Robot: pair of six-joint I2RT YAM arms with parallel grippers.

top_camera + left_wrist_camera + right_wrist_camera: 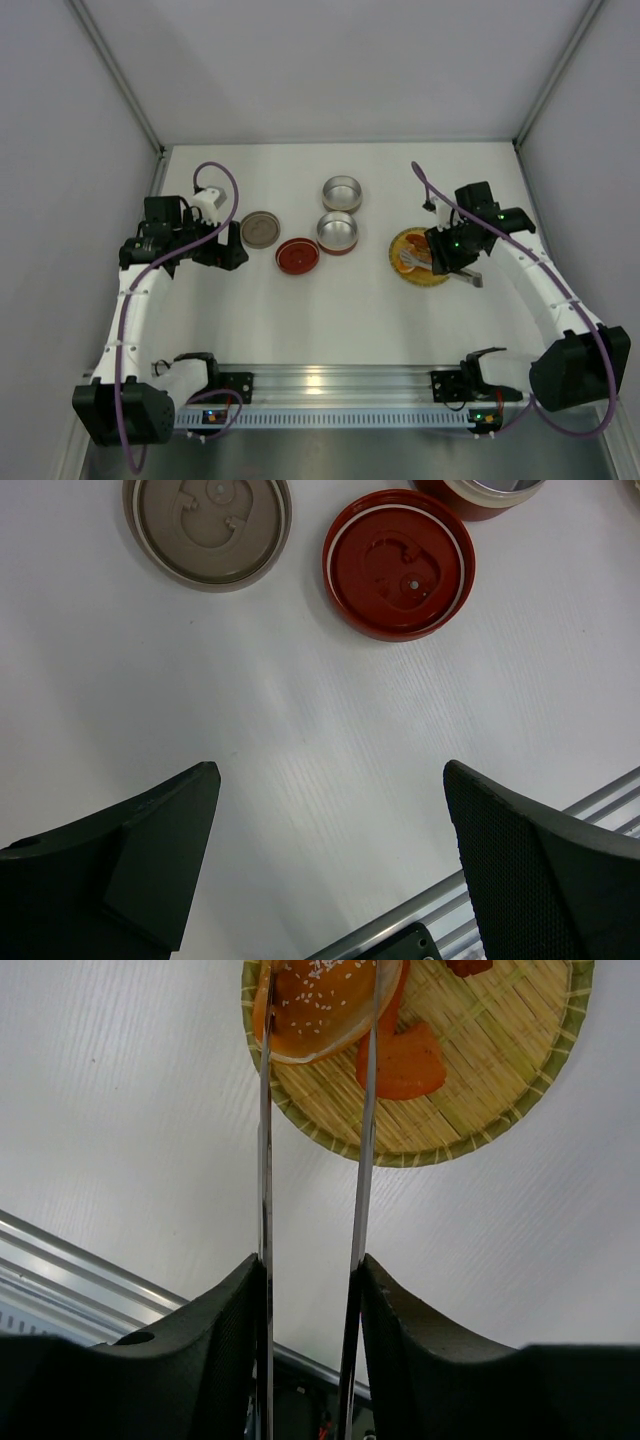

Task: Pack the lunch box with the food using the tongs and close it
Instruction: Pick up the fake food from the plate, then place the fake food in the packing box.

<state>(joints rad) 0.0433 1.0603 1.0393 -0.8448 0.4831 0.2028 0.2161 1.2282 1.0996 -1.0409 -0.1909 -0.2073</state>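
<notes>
My right gripper is shut on the slim silver tongs, with one finger pressing on each arm. The tongs reach out over the yellow woven plate, and their tips straddle an orange sesame-speckled piece of food. Another orange lump lies beside it on the plate. From above, the right gripper sits at the plate's right side. The lunch box is two round open tins at mid-table. My left gripper hangs open over bare table, holding nothing.
A red lid and a tan lid lie upside down on the table, just ahead of the left gripper and left of the tins. The metal rail runs along the near edge. White walls enclose the table.
</notes>
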